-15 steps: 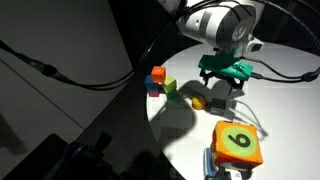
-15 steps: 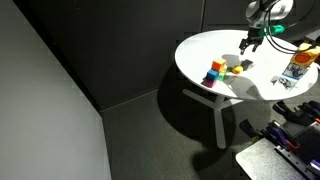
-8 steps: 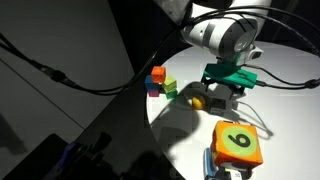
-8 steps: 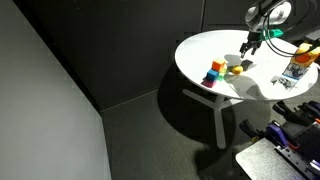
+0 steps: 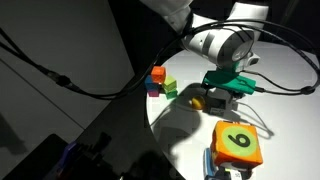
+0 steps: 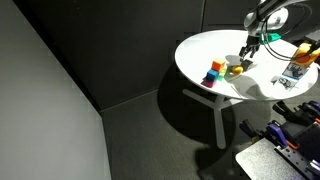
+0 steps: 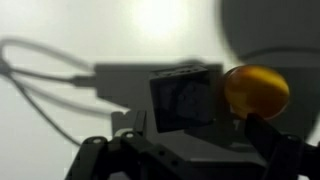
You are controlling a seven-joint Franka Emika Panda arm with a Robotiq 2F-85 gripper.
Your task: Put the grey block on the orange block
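In an exterior view, a black cable runs across the dark left side of the frame. To its right is the round white desk. The orange block sits near the desk's left edge, on top of a darker block. A small green block is just to the right of that pile. Next comes a yellow ball, near the middle of the frame. The hand hangs low over the desk just right of the ball, under the big white arm. A big orange die with a black 6 on a green circle sits at the lower right, well apart from the hand.

In the wrist view, the grey block is in the middle of the frame, flat on the desk. The ball is just beside it on the right, and it looks like they touch. The hand comes in from the bottom. It is wide open, with one dark finger at the lower left and the other at the lower right, under the ball. The grey block is in line with the gap between them, and nothing is gripped.

The grey block is on the desk by the ball, well to the right of the orange block. It is hard to pick out in both exterior views.
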